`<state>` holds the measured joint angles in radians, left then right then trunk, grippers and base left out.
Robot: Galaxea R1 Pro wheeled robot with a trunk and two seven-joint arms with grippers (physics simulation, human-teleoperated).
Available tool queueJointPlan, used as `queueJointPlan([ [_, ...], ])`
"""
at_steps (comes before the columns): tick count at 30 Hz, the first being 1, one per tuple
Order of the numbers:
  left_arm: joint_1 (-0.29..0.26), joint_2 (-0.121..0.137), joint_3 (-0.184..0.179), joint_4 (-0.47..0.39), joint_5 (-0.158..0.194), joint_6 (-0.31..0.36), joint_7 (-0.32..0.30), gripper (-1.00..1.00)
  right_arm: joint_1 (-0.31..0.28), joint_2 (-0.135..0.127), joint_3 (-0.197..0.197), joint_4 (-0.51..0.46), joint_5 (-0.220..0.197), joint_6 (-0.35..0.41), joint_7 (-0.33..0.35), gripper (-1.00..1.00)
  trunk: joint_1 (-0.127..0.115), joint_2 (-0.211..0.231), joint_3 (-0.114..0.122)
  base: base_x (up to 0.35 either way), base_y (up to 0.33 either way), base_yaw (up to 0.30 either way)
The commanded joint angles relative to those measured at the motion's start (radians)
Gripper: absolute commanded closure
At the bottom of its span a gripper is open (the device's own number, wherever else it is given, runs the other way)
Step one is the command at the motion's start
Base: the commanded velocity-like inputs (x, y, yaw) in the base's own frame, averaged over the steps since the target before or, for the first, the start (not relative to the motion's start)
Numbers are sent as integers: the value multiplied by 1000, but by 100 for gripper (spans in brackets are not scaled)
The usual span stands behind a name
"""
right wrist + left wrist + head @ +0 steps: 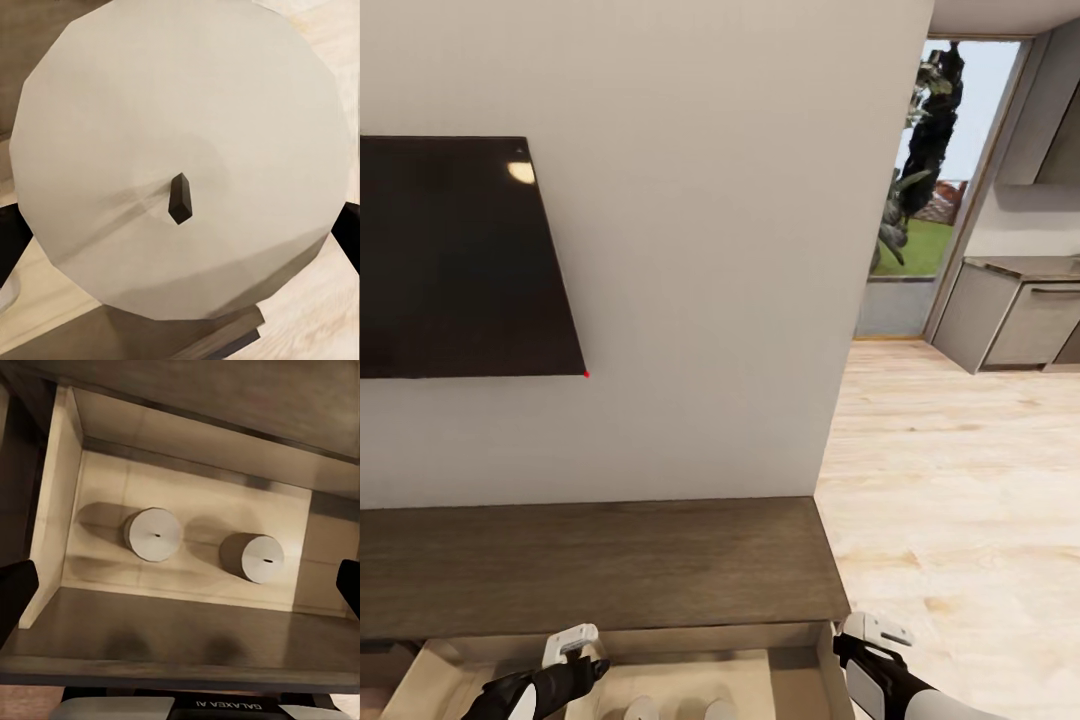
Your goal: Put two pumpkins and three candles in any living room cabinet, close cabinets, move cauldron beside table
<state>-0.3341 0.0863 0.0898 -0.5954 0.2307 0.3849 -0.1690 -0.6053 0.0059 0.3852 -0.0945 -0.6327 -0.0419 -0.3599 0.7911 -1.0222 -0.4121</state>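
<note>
Right claw [180,240] clamps 1 candle [180,150]; left claw [180,585] spread wide, empty.

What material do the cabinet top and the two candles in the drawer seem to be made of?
Cabinet top: dark brown wood, matte, with visible grain streaks. Candles: probably wax, with smooth pale tops, beige-grey sides and a tiny dark wick; being rendered, the look leaves it open.

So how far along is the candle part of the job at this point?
Two candles already stand in the open drawer of the cabinet. The third candle sits right at the right tool, apparently held. Left to do: put it in and shut the drawer. Pumpkins and cauldron can't be judged here.
</note>
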Motion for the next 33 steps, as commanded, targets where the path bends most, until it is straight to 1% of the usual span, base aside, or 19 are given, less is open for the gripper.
queueJointPlan([
  [1,0,0,4,-1,6,8,-3,-100,-1,0,7,0,-7,-5,-3,100,0,-1,-1,5,4,0],
  [9,0,-1,1,-1,5,8,-4,-100,-1,0,6,-4,-2,-5,-4,100,0,-1,-1,1,50,0],
  [17,0,1,2,-16,15,21,-11,-100,-1,-1,6,-6,-1,-6,-4,100,0,-1,-1,0,1,0],
  [20,0,3,3,-60,19,38,-12,-100,-1,0,6,-6,-1,-6,-4,100,0,-1,-1,0,0,0],
  [22,0,3,4,-120,20,91,-12,-100,-1,0,6,-7,-1,-6,-4,100,0,-1,-1,0,0,0],
  [23,0,4,5,-168,20,152,-12,-100,-1,0,6,-7,-1,-6,-3,100,0,-1,-1,0,0,0],
  [26,0,8,10,-344,20,368,-13,-100,-1,0,6,-8,-1,-6,-2,100,12,-22,-10,0,0,0],
  [27,0,8,10,-373,20,398,-13,-100,-1,0,6,-8,-1,-7,-2,100,15,-29,-14,0,0,0],
  [29,1,10,13,-472,20,489,-13,-100,-1,0,6,-8,-1,-7,-2,100,23,-43,-20,0,0,0],
  [30,1,10,13,-508,21,516,-13,-100,-1,0,6,-8,-1,-7,-2,100,27,-50,-23,0,0,0],
  [33,1,9,15,-558,28,551,-13,-100,-1,0,6,-8,-1,-7,-2,100,38,-71,-32,0,0,0],
])
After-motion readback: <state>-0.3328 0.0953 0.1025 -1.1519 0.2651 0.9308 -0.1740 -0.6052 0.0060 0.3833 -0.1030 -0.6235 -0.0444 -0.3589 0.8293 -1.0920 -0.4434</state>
